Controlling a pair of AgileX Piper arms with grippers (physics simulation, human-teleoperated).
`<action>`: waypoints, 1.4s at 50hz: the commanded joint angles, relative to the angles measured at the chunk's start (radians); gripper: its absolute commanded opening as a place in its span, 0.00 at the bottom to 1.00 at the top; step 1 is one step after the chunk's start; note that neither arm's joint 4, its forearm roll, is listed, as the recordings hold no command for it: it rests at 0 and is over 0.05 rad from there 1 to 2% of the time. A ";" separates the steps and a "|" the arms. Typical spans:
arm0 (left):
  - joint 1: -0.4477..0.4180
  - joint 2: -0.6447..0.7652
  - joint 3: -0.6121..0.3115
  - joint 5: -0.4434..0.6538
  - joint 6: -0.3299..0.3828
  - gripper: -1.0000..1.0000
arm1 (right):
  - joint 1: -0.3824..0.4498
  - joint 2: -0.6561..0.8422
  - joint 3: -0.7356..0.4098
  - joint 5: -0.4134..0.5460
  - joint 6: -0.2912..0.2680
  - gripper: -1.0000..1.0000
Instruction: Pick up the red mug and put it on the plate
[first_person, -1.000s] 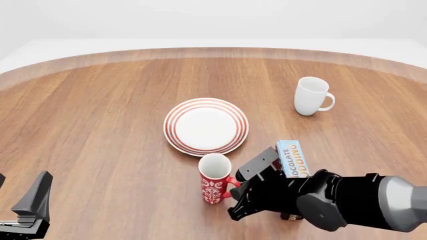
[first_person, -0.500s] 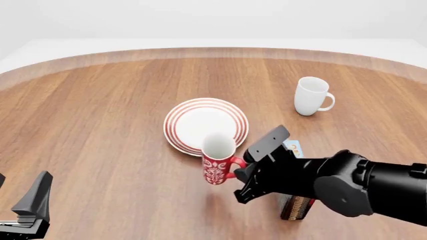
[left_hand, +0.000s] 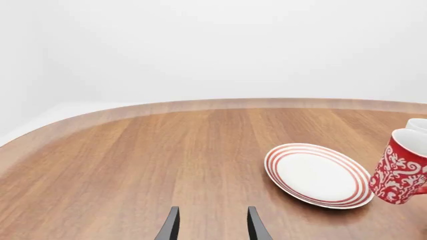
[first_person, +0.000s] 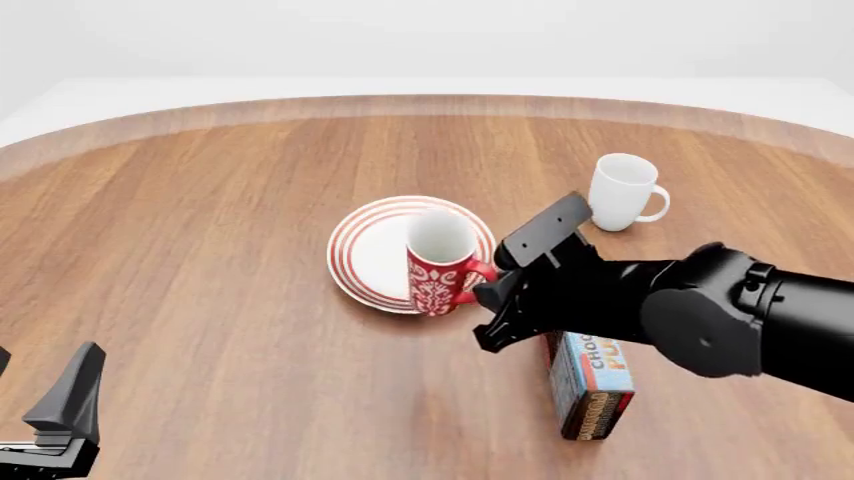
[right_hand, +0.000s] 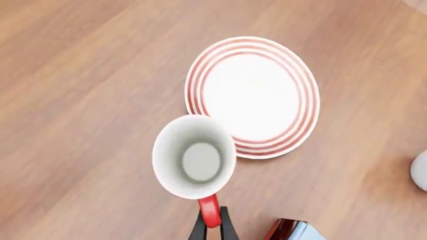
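Observation:
The red mug (first_person: 438, 262) with a white pattern hangs upright above the near edge of the red-ringed plate (first_person: 371, 250). My right gripper (first_person: 483, 292) is shut on its red handle. In the right wrist view I look down into the mug (right_hand: 194, 156), held by its handle (right_hand: 208, 210), with the plate (right_hand: 253, 96) just beyond it. In the left wrist view the mug (left_hand: 399, 167) hangs beside the plate (left_hand: 319, 174). My left gripper (first_person: 60, 405) rests at the table's near left, empty, fingers (left_hand: 169, 226) apart.
A plain white mug (first_person: 622, 192) stands at the back right. A chocolate pudding box (first_person: 591, 386) stands upright under my right arm, near the front edge. The straight-edged wooden table (first_person: 200, 230) stretches left.
My right gripper has lifted the red mug off the table and carried it away from me, from in front of the plate to over the plate's near edge. The left arm has not moved.

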 joint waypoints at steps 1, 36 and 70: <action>0.000 0.000 0.000 0.000 0.000 1.00 | -0.020 0.055 -0.074 -0.006 -0.022 0.00; 0.000 0.000 0.000 0.000 0.000 1.00 | -0.071 0.307 -0.297 -0.054 -0.055 0.00; 0.000 0.000 0.000 0.000 0.000 1.00 | -0.139 0.463 -0.413 -0.089 -0.070 0.00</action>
